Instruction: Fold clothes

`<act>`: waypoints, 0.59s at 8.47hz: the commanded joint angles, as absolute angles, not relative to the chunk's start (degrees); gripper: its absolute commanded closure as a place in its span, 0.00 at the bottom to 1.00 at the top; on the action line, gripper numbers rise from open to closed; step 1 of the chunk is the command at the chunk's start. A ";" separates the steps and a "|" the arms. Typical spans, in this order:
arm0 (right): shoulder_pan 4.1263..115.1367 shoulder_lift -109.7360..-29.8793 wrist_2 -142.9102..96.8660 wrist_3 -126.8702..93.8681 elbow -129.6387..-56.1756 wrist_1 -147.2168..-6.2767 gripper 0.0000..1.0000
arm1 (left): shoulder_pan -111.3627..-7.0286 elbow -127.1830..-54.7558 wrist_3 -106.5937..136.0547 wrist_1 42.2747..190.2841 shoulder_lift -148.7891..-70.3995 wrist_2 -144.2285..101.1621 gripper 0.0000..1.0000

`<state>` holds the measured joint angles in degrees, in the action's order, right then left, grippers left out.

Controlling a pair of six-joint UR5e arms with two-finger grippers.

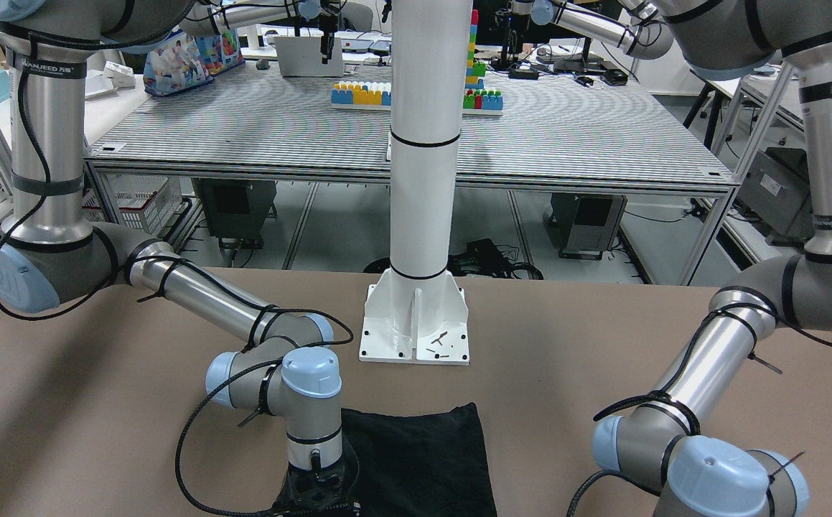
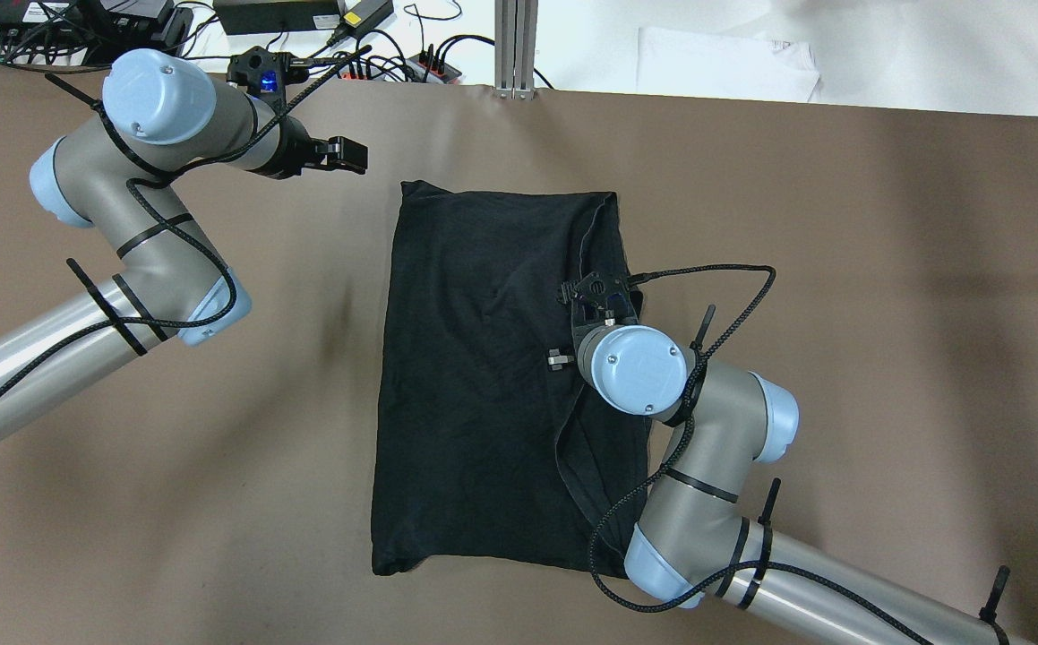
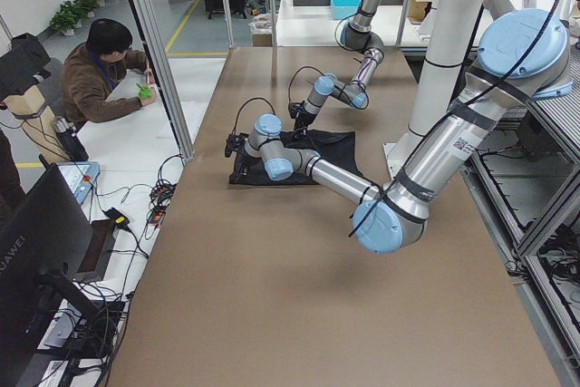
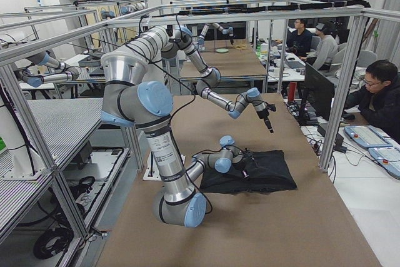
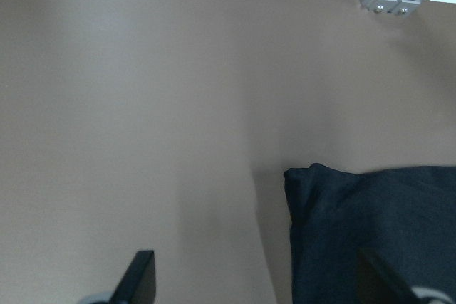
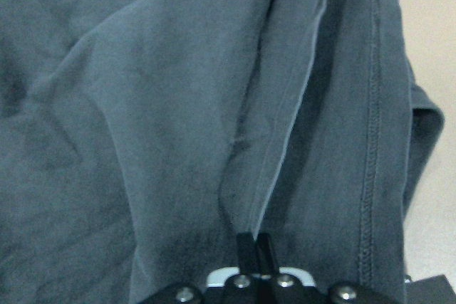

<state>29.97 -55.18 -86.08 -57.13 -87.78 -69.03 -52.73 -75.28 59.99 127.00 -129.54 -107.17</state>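
Observation:
The black garment lies flat on the brown table as a tall rectangle, with a folded flap and hemmed edges along its right side. My right gripper points down at a slant onto that flap. In the right wrist view its fingertips are pressed together on the raised fold edge of the garment. My left gripper hovers open and empty just beyond the garment's far left corner, apart from it. The left wrist view shows that corner between its spread fingers.
The white pillar's base stands on the table behind the garment. Cables and a power supply and an aluminium post line the far edge. A white cloth lies beyond it. A seated person is beside the table.

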 commanded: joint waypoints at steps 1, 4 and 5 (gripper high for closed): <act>29.88 -55.81 -87.19 -57.13 -89.82 -69.44 0.70 | -52.82 -75.32 59.94 127.00 -129.55 -107.14 0.00; 29.71 -55.99 -87.19 -57.13 -90.26 -69.52 0.63 | -52.74 -75.15 59.94 127.00 -129.55 -107.14 0.00; 29.71 -56.07 -87.10 -57.13 -90.26 -69.52 0.64 | -52.65 -74.97 60.03 127.00 -129.72 -107.14 0.00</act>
<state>29.75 -55.91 -87.14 -57.13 -90.15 -69.47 -52.78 -75.19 59.95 127.00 -129.56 -107.14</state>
